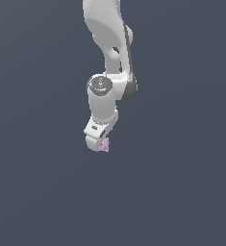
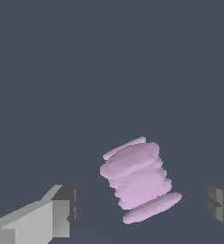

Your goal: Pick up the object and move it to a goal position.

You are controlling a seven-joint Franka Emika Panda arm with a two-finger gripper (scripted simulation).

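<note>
Pink and lumpy, the object (image 2: 137,180) sits between the two fingers (image 2: 56,212) of the hand (image 1: 99,141), a bit tilted. The hand is spread wide and grips nothing; gaps show on both sides. From far off, the hand hides most of the object. I cannot see any goal spot, or where the table ends.
</note>
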